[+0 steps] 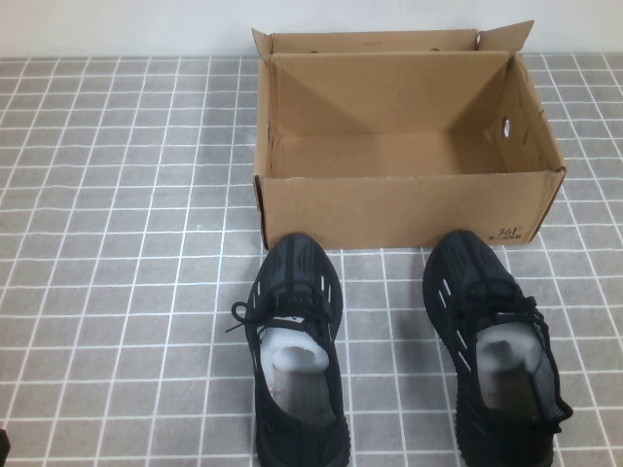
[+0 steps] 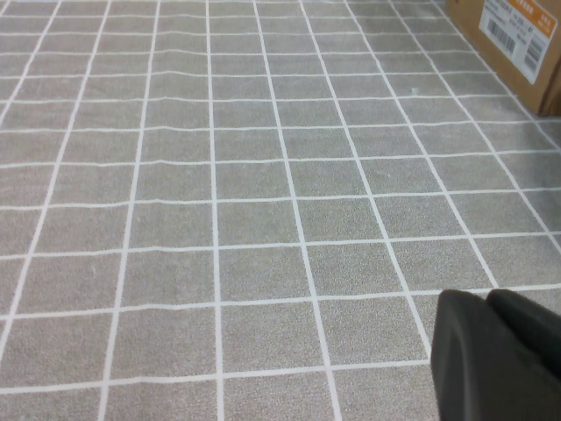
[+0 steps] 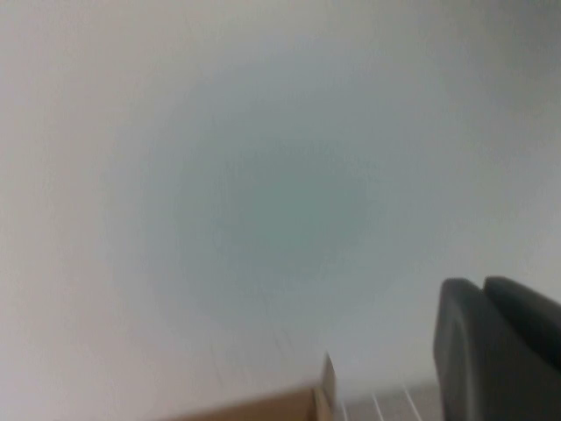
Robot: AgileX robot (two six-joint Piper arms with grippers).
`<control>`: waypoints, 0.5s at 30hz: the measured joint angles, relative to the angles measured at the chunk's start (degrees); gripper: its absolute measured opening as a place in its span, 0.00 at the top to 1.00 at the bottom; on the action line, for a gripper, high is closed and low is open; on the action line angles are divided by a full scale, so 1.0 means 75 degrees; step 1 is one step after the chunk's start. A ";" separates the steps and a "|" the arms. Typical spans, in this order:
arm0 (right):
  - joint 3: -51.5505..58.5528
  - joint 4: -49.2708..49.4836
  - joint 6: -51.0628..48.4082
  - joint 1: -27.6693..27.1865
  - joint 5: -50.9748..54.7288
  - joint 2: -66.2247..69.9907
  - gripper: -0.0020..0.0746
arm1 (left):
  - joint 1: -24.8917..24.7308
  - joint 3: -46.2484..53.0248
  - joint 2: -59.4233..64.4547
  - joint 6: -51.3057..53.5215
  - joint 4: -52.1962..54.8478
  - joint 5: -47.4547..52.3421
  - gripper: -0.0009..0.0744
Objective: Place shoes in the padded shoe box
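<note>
The open cardboard shoe box (image 1: 399,185) stands on the grey tiled tabletop (image 1: 127,243), and the two shoes (image 1: 297,341) lie just in front of it, toes toward the box, no gripper near them. Only the left wrist view shows the left gripper (image 2: 495,355) low over bare tiles, and only the right wrist view shows the right gripper (image 3: 500,351) facing a pale wall; both are pressed together
</note>
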 joint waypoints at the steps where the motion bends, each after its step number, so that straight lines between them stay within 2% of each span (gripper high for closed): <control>1: -0.0152 0.0000 0.0001 0.0000 0.0480 0.0288 0.98 | 0.0000 0.0000 0.0000 0.0000 0.0000 0.0000 0.99; 3: -0.0383 0.0000 -0.0079 0.0000 0.1308 0.0825 0.98 | 0.0000 0.0000 0.0000 0.0000 0.0000 0.0000 0.99; 6: -0.0590 0.0000 -0.0885 0.0000 0.1878 0.1520 0.98 | 0.0000 0.0000 0.0000 0.0000 0.0000 0.0000 0.99; 9: -0.0624 0.0177 -0.1561 0.0000 0.1751 0.1759 0.98 | 0.0000 0.0000 0.0000 0.0000 0.0000 0.0000 0.99; 15: -0.0628 0.0577 -0.1808 0.0000 0.1717 0.2015 0.98 | 0.0000 0.0000 0.0000 0.0000 0.0000 0.0000 0.99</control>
